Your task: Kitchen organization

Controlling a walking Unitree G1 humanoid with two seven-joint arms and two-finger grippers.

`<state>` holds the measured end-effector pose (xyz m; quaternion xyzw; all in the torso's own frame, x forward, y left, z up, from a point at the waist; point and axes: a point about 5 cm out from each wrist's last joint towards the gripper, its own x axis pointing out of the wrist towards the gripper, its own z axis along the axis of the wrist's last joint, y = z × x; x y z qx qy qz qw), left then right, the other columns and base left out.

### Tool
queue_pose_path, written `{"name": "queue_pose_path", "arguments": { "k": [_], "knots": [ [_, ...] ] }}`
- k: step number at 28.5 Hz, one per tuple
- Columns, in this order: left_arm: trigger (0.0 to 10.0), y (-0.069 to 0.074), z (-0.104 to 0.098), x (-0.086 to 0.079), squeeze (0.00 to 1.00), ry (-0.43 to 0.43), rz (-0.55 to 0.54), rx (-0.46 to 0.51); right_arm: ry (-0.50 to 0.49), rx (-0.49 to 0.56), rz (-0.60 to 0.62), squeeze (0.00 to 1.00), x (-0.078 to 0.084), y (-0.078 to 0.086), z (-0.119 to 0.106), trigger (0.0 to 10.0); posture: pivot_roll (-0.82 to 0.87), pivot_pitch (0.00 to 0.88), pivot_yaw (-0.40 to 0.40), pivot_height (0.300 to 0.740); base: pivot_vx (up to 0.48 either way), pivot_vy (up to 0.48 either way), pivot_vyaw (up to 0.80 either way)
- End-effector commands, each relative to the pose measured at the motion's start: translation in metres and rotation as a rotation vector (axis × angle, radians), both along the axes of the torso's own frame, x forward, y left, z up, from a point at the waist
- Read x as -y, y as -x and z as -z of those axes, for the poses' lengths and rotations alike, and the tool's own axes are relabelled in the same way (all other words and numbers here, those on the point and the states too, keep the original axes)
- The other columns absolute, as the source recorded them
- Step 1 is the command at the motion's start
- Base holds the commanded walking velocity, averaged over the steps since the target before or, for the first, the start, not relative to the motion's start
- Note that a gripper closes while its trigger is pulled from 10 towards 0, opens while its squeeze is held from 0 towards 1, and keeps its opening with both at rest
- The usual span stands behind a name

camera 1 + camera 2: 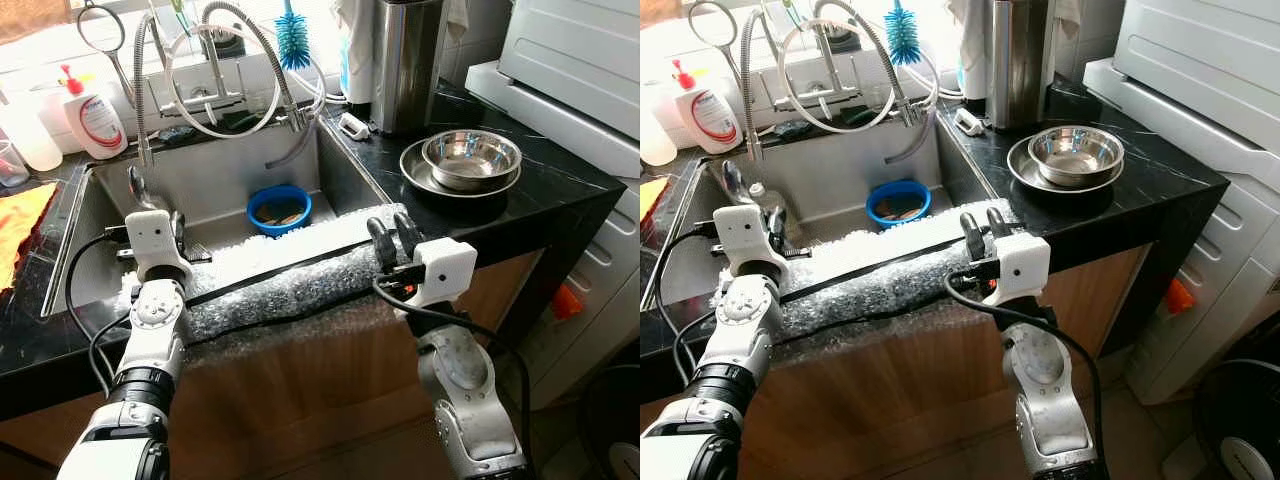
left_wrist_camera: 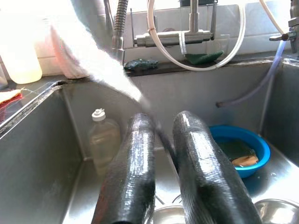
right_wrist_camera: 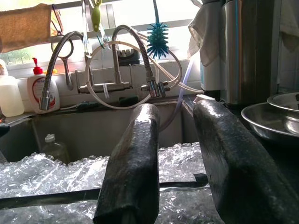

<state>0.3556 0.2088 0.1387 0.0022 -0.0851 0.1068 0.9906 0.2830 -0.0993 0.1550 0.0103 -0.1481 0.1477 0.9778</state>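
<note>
Left eye view, two grippers (image 1: 178, 232) (image 1: 394, 238), one blue bowl (image 1: 279, 208), two steel bowls (image 1: 471, 159)

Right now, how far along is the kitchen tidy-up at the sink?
Early. Done: steel bowls sit stacked on the counter. In hand: left gripper holds a metal spoon over the sink; right gripper is at the bubble wrap draped over the sink's front edge, open over its right end, not gripping it. Left: the blue bowl and plastic bottle sit in the sink.
</note>
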Motion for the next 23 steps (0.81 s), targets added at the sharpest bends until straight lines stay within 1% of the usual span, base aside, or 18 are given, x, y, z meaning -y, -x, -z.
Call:
{"name": "queue_pose_path", "arguments": {
  "k": [1, 12, 14, 15, 16, 17, 18, 19, 20, 21, 23],
  "knots": [
    [10.0, -0.001, 0.001, 0.0, 0.76, 0.012, -0.006, -0.005, -0.002, -0.011, -0.011, 0.0, -0.004, -0.002, -0.001, 10.0, -0.2, 0.0, 0.117, 0.74, 0.0, 0.0, 0.0],
    [10.0, 0.0, 0.001, 0.002, 0.76, 0.018, -0.007, 0.007, -0.011, -0.02, -0.007, 0.0, -0.003, -0.005, -0.001, 10.0, -0.2, 0.0, 0.112, 0.74, 0.0, 0.0, 0.0],
    [10.0, 0.0, 0.001, 0.003, 0.73, 0.017, -0.007, 0.009, -0.014, -0.021, -0.007, 0.0, -0.003, -0.005, -0.001, 10.0, -0.2, 0.0, 0.112, 0.74, 0.0, 0.0, 0.0],
    [10.0, 0.0, 0.0, 0.003, 0.69, 0.017, -0.007, 0.014, -0.014, -0.023, -0.009, 0.0, -0.003, -0.005, -0.001, 10.0, -0.2, 0.0, 0.112, 0.74, 0.0, 0.0, 0.0],
    [10.0, 0.0, -0.002, 0.003, 0.0, 0.015, -0.007, 0.028, -0.014, -0.024, -0.01, 0.0, -0.004, -0.005, -0.001, 10.0, -0.2, 0.0, 0.111, 0.74, 0.0, 0.0, 0.0],
    [10.0, 0.0, -0.003, 0.004, 0.0, 0.013, -0.007, 0.038, -0.015, -0.025, -0.01, 0.0, -0.004, -0.005, -0.001, 10.0, -0.2, 0.0, 0.111, 0.74, 0.0, 0.0, 0.0],
    [10.0, 0.003, -0.015, 0.004, 0.0, -0.002, -0.006, 0.121, -0.016, -0.023, -0.01, 0.0, -0.004, -0.006, -0.001, 10.0, -0.2, 0.0, 0.111, 0.74, 0.0, 0.0, 0.0],
    [10.0, 0.004, -0.018, 0.004, 0.0, -0.006, -0.006, 0.142, -0.016, -0.023, -0.01, 0.0, -0.004, -0.005, -0.001, 10.0, -0.2, 0.0, 0.111, 0.74, 0.0, 0.0, 0.0],
    [10.0, 0.006, -0.028, 0.004, 0.0, -0.021, -0.009, 0.197, -0.016, -0.019, -0.008, 0.0, -0.004, -0.005, -0.002, 10.0, -0.2, 0.0, 0.114, 0.74, 0.0, 0.0, 0.0],
    [10.0, 0.007, -0.03, 0.003, 0.0, -0.024, -0.009, 0.21, -0.017, -0.018, -0.008, 0.0, -0.004, -0.005, -0.002, 10.0, -0.2, 0.0, 0.114, 0.74, 0.0, 0.0, 0.0],
    [10.0, 0.011, -0.047, 0.002, 0.0, -0.084, -0.008, 0.276, -0.019, -0.012, 0.0, 0.0, -0.002, -0.006, -0.003, 10.0, -0.2, 0.0, 0.114, 0.74, 0.0, 0.0, 0.0]
  ]
}}
